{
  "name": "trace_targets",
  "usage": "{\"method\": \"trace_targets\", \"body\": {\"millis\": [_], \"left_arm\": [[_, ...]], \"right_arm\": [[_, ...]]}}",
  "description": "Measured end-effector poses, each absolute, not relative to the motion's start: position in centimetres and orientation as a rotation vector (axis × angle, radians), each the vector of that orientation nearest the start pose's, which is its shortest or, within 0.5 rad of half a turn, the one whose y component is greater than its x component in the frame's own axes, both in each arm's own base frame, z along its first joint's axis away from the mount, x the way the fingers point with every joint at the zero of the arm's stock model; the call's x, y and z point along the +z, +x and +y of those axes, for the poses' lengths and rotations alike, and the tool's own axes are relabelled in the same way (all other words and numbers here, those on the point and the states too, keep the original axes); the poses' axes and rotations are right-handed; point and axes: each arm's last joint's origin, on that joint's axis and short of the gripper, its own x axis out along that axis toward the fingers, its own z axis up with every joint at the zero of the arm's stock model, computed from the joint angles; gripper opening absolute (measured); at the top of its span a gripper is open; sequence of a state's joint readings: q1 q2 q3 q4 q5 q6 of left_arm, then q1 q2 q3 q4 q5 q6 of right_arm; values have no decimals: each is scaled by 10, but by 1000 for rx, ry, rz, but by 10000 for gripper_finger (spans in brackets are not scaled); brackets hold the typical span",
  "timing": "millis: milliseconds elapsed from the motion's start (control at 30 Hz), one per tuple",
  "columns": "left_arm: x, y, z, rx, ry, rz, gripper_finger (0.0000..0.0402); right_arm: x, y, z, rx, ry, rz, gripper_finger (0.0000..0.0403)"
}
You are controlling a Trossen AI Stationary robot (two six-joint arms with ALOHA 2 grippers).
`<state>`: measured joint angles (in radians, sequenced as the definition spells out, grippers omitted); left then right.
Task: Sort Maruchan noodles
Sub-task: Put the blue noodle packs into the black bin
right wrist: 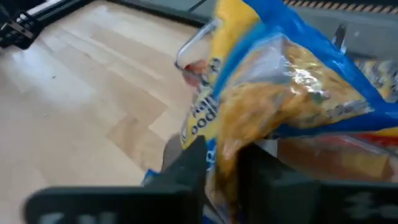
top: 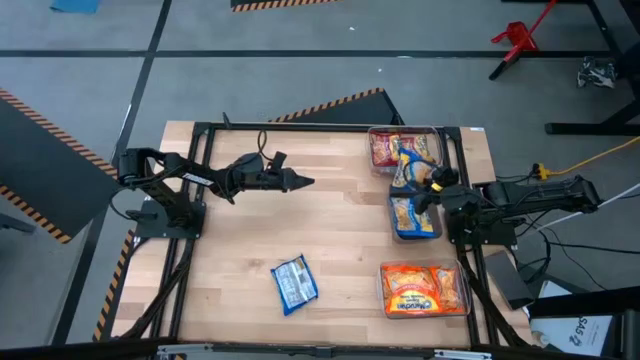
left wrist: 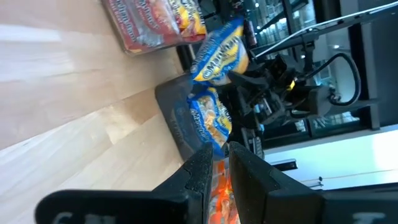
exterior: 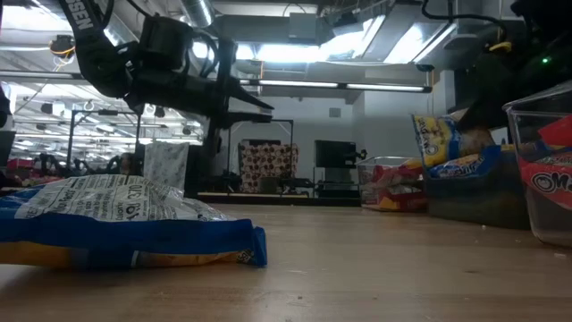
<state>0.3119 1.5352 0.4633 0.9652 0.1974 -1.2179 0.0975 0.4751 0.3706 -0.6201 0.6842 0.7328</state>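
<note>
A blue-and-yellow Maruchan packet (top: pixel 407 172) is in my right gripper (right wrist: pixel 219 163), which is shut on it over the far end of the middle clear bin (top: pixel 415 232). That bin holds another blue-and-yellow packet (top: pixel 405 213). The far bin (top: pixel 434 131) holds dark red packets and the near bin (top: pixel 462 290) holds orange ones. One more blue-and-yellow packet (top: pixel 294 283) lies flat on the table's near middle. My left gripper (top: pixel 305 181) hovers slightly open above the table's centre, touching nothing. My right gripper pinches the blue-and-yellow packet between its two fingers at one edge (right wrist: pixel 222 140), coming level from the table's right side. The packet is lifted clear and stands up tilted beyond the fingers, above the packet lying in the middle bin (exterior: pixel 456 165).
Three clear bins stand in a row along the table's right edge. The black frame rail (top: pixel 300 126) runs along the far edge. Bare wood lies between the left arm and the bins, and around the loose packet (exterior: pixel 125 224).
</note>
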Motion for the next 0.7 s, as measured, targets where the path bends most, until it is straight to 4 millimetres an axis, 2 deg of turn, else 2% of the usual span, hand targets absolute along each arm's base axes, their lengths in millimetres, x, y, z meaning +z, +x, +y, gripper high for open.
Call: {"method": "trace_targets", "body": {"millis": [133,200,400,700], "left_arm": [[169,264,79,175,-1247,38,47],[168,264,79,181,-1248,42,47],[167,264,79,192,-1251,52,47],[167,264,79,191,-1226,54,47]], "right_arm": [[193,99,-8,-788,480,490,12],[189,95,-8,-820,525,520,4],[184,88,-9,-915,617,522,22],[206,90,-9,-877,545,498,23]]}}
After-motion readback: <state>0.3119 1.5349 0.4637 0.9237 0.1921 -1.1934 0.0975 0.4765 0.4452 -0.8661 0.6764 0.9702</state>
